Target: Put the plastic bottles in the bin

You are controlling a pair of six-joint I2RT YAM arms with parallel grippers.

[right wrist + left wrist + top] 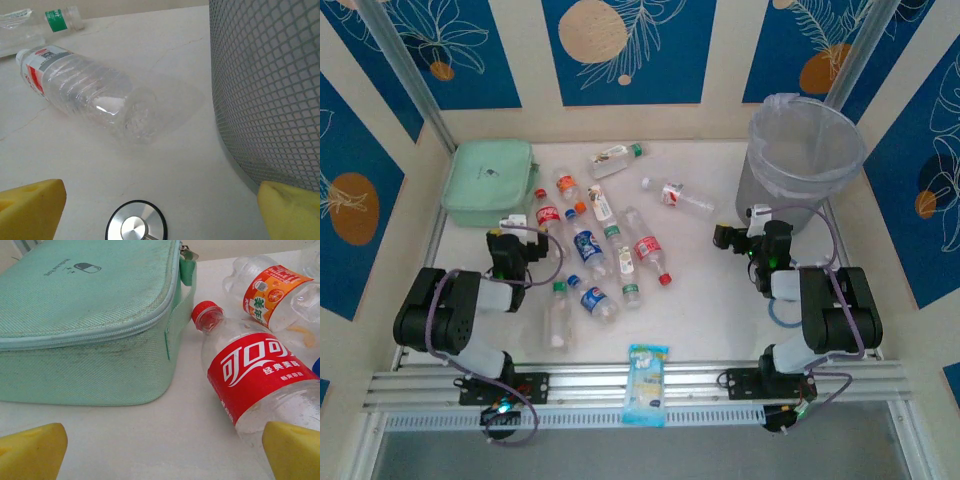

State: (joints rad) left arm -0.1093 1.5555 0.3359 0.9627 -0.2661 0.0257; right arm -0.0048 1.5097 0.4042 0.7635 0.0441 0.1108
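Observation:
Several plastic bottles lie scattered on the white table, among them a red-labelled one (548, 213) and a clear one (678, 196) near the bin (805, 150), a grey mesh basket with a clear bag at the back right. My left gripper (512, 225) (162, 455) is open and low over the table, with the red-labelled bottle (255, 375) beside its right fingertip (295, 450). My right gripper (745, 225) (161, 210) is open and holds nothing. The clear bottle (85, 90) lies ahead of it and the bin's mesh wall (270, 90) is close on its right.
A mint-green zipped box (490, 180) (85, 315) sits at the back left, just left of my left gripper. A blue-and-white packet (646, 383) lies at the front rail. A stethoscope's round metal chest piece lies on the table under the right gripper. An orange-labelled bottle (272, 295) lies behind the red one.

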